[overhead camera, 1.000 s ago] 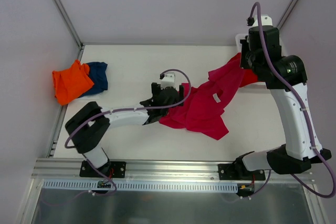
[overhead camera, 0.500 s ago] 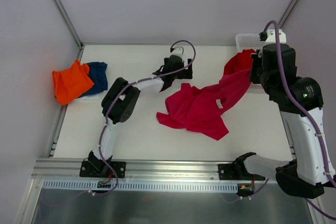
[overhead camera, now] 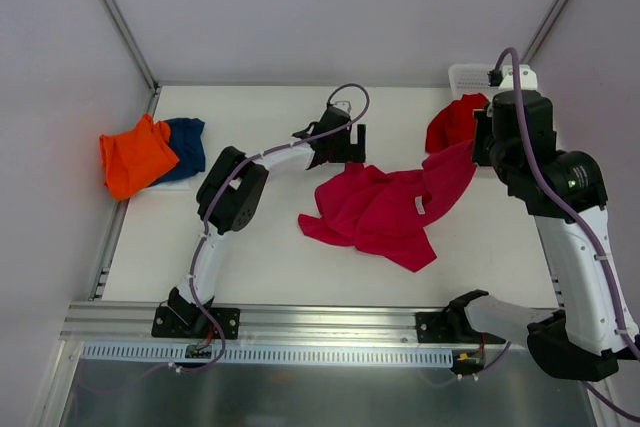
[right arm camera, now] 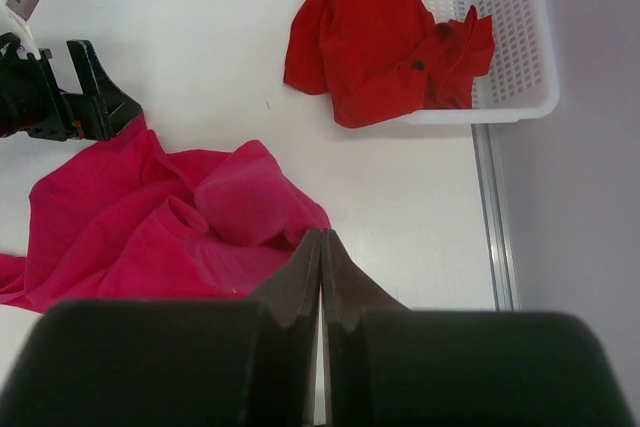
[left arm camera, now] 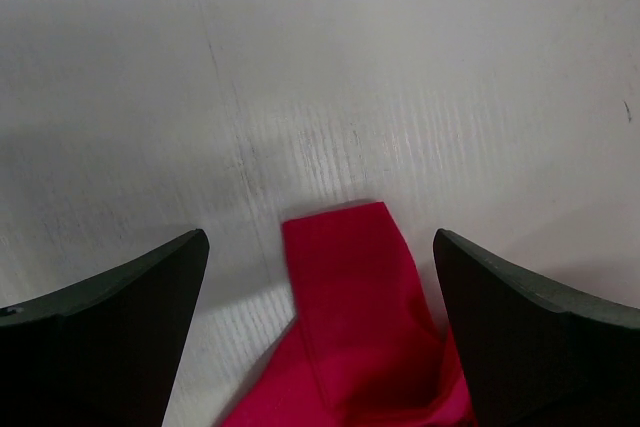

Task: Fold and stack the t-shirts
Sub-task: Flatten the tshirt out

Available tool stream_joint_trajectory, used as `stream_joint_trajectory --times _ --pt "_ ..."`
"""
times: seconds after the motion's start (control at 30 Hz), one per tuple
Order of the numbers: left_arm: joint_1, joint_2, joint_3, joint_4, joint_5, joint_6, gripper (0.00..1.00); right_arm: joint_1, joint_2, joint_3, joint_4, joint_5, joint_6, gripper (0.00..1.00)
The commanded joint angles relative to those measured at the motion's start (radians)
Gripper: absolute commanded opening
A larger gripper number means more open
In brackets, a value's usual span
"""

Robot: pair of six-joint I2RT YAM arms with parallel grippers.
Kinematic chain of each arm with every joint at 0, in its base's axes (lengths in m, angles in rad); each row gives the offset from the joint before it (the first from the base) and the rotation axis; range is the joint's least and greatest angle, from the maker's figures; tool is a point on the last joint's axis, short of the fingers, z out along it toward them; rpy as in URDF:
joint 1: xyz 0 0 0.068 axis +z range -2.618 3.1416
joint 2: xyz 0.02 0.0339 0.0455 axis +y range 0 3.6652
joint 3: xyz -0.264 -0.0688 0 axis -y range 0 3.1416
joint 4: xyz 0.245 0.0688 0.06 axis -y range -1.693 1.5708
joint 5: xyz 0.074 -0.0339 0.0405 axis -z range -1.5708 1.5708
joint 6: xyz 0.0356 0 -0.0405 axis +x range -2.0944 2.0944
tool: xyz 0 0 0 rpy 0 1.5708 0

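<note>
Magenta-pink t-shirt point(overhead camera: 380, 209) is seen crumpled mid-surface point(overhead camera: 260, 267), with one end lifted and pinched in the clenched right gripper point(right arm camera: 320, 247). Left gripper point(left arm camera: 318, 239) is held spread wide over a tip of the same shirt (nothing grasped). Orange t-shirt point(overhead camera: 135, 157) is piled against the navy t-shirt point(overhead camera: 190, 142) at far left. Red t-shirt point(right arm camera: 380, 37) is draped half inside the white mesh basket point(right arm camera: 515, 17), spilling over its rim, far right.

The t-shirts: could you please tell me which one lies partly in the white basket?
The bright red t-shirt, draped over the rim of the white basket; the magenta-pink t-shirt, orange t-shirt and navy t-shirt lie clear of it.
</note>
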Motion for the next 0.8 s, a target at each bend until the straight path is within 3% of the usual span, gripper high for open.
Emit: stream_joint_trajectory --times 0.0,0.17,0.27,0.53,0.6,0.63,0.73,0.77 --pt "-0.003 -0.068 0.005 -0.130 0.010 -0.045 0.99 -0.006 -0.015 -0.014 0.047 0.007 0.018 0.01" --pt "-0.002 -0.039 0.020 -0.141 0.067 -0.041 0.98 -0.006 -0.041 -0.057 0.064 0.001 0.030 0.01" --pt "0.000 0.003 0.048 -0.141 0.151 -0.082 0.87 -0.006 -0.052 -0.065 0.064 0.004 0.033 0.01" --pt "-0.014 0.014 0.001 -0.140 0.170 -0.131 0.78 -0.006 -0.078 -0.070 0.057 0.029 0.032 0.01" --pt "-0.014 0.017 -0.004 -0.141 0.153 -0.122 0.72 -0.006 -0.077 -0.073 0.057 0.022 0.035 0.01" --pt "-0.014 0.018 -0.004 -0.143 0.147 -0.117 0.60 -0.006 -0.077 -0.079 0.059 0.022 0.039 0.01" --pt "-0.014 0.029 0.005 -0.152 0.135 -0.104 0.38 -0.006 -0.080 -0.093 0.059 0.018 0.044 0.01" --pt "-0.014 0.035 0.010 -0.155 0.122 -0.099 0.25 -0.006 -0.086 -0.100 0.060 0.019 0.045 0.01"
